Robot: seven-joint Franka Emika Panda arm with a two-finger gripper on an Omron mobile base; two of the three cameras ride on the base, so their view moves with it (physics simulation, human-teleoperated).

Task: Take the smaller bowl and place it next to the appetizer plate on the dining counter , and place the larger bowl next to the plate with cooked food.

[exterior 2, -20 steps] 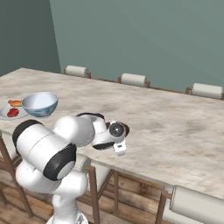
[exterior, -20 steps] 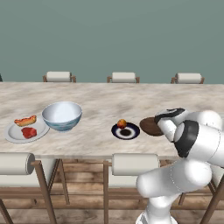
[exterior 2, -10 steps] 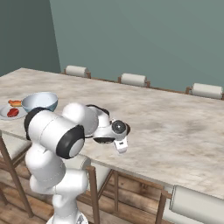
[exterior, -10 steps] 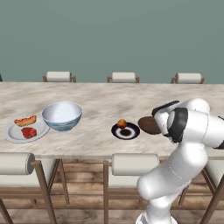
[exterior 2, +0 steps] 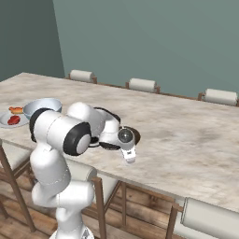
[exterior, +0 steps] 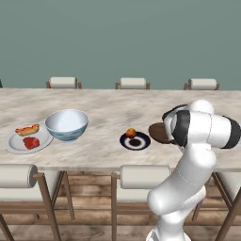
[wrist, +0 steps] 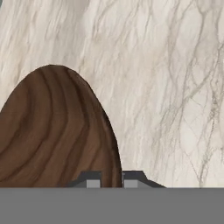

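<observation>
Teal wall behind, long marble dining counter [exterior: 103,110] with cushioned stools [exterior: 132,83] along both sides. Smaller bowl [exterior: 158,132], dark wood, sat on the counter just right of the appetizer plate [exterior: 135,141]. Gripper [wrist: 111,178] pinched the bowl's rim, fingers [wrist: 89,179] nearly together. Larger bowl [exterior: 67,124] sat just beside the plate with cooked food [exterior: 27,139], far left.
</observation>
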